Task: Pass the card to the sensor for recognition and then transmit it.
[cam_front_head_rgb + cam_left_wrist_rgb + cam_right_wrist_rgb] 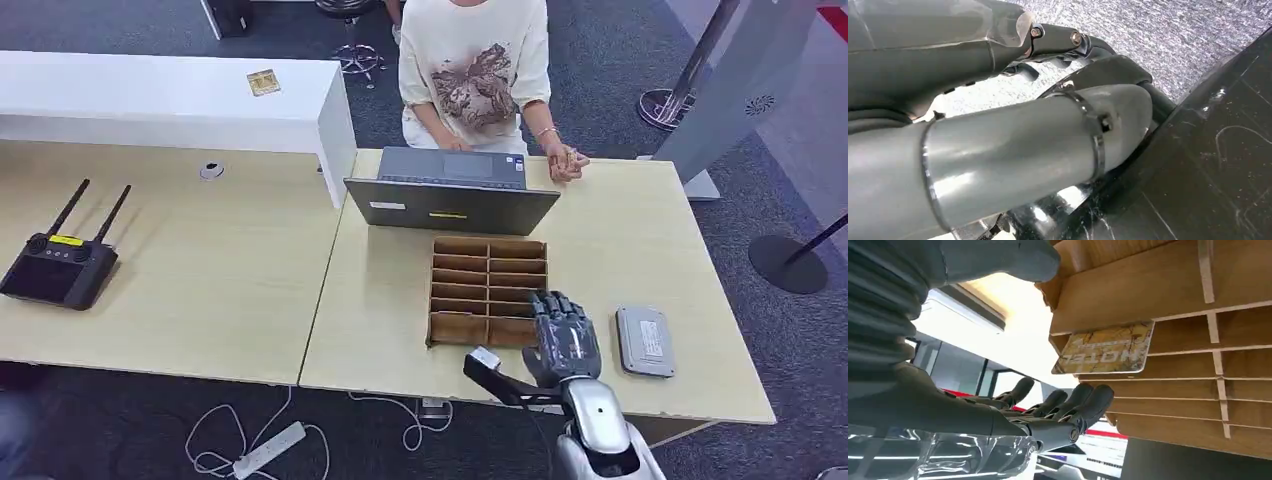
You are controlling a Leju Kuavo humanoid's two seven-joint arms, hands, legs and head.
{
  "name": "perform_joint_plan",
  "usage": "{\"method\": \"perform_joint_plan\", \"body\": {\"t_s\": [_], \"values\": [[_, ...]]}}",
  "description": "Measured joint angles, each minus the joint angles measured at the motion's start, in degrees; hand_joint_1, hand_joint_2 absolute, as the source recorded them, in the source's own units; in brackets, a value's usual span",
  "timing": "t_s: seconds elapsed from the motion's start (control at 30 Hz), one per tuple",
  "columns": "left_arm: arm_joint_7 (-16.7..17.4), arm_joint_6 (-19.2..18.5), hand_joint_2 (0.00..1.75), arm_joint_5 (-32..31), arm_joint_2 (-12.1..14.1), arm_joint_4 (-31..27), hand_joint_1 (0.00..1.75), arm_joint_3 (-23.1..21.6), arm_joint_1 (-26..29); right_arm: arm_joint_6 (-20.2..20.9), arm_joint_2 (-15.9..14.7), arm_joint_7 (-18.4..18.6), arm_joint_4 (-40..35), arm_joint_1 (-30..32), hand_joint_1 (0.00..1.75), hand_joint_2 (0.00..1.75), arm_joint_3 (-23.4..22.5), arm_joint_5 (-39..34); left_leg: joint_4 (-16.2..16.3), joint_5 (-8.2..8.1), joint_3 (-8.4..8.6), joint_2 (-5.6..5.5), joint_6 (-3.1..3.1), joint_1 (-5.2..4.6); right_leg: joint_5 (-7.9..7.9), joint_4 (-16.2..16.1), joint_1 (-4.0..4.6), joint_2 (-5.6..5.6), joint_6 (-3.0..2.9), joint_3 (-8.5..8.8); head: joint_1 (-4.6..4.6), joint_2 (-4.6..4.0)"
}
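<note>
A yellow hotel card (1105,352) stands in a slot of the wooden compartment box (488,262), sticking out past the slot's edge. My right hand (563,335) hovers over the box's near right corner. In the right wrist view its thumb (998,260) and dark fingers (1068,407) are spread apart on either side of the card, not touching it. The grey flat sensor (645,340) lies on the table just right of that hand. My left hand (1048,42) hangs low over grey carpet; its finger pose is unclear.
An open laptop (450,192) stands behind the box, with a person (478,70) seated at it, hands on the table. A second yellow card (263,82) lies on the white counter. A black remote controller (58,265) sits far left.
</note>
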Motion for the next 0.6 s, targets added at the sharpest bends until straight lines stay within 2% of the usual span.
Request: {"method": "perform_joint_plan", "body": {"t_s": [0.3, 0.37, 0.43, 0.6], "values": [[0.00, -0.20, 0.00, -0.02, 0.04, 0.00, 0.00, 0.00, -0.02, -0.06, -0.15, 0.52, 0.00, 0.03, 0.65, 1.75, 0.00, -0.17, 0.00, 0.00, 0.00, 0.00, 0.00, 0.00, 0.00, 0.00, 0.00, 0.01, 0.00, -0.01, 0.00, 0.00], [0.00, -0.20, 0.00, -0.02, 0.04, 0.00, 0.00, 0.00, -0.02, -0.35, -0.15, 0.52, 0.00, 0.01, 0.65, 1.75, 0.00, -0.13, 0.00, 0.00, -0.01, 0.00, 0.00, 0.00, 0.00, 0.00, 0.00, 0.00, 0.00, -0.01, 0.00, 0.00], [0.00, -0.20, 0.00, 0.00, 0.04, 0.00, 0.00, 0.00, -0.02, -0.59, -0.15, 0.52, 0.00, 0.00, 0.51, 1.75, 0.02, 0.00, 0.00, 0.00, -0.01, 0.00, 0.00, 0.00, 0.00, 0.00, 0.00, 0.00, 0.00, -0.01, 0.00, 0.00], [0.00, -0.20, 0.00, 0.00, 0.04, 0.00, 0.00, 0.00, -0.03, -0.92, -0.15, 0.52, 0.00, -0.02, 0.54, 1.75, 0.24, 0.11, 0.00, 0.00, -0.01, 0.00, 0.00, 0.00, 0.00, 0.00, 0.00, 0.00, 0.00, -0.01, 0.00, 0.00]]}}
